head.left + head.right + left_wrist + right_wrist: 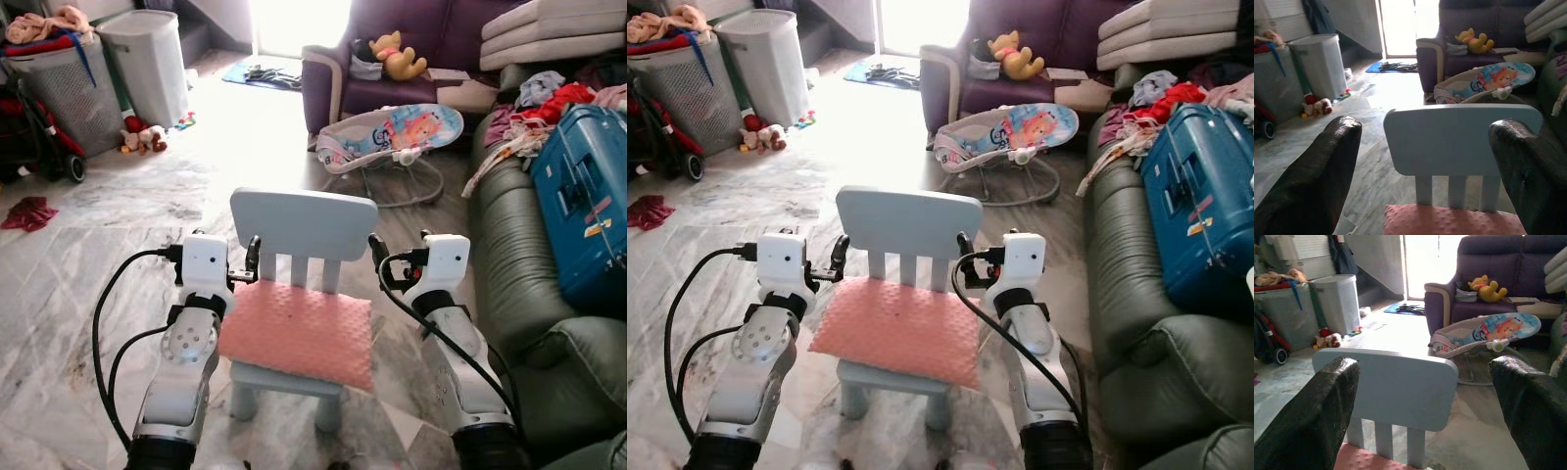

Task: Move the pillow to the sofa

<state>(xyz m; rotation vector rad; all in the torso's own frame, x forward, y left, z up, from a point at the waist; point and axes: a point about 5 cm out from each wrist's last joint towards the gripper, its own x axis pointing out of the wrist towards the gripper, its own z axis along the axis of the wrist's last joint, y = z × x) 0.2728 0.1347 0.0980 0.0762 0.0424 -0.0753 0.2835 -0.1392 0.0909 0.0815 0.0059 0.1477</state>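
While its sides reach past the seat, pink pillow (299, 331) lies flat on small chair (304, 223), long axis L-R; left claw (253, 257) & right claw (376, 253) flank it, fingers apart; sofa (519, 284) to robot's right.

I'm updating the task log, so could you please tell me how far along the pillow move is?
The pink pillow lies on the small pale blue chair, not on the green sofa to the robot's right. The left gripper and right gripper flank the chair back, fingers open, holding nothing. Grasping the pillow and carrying it to the sofa remain.
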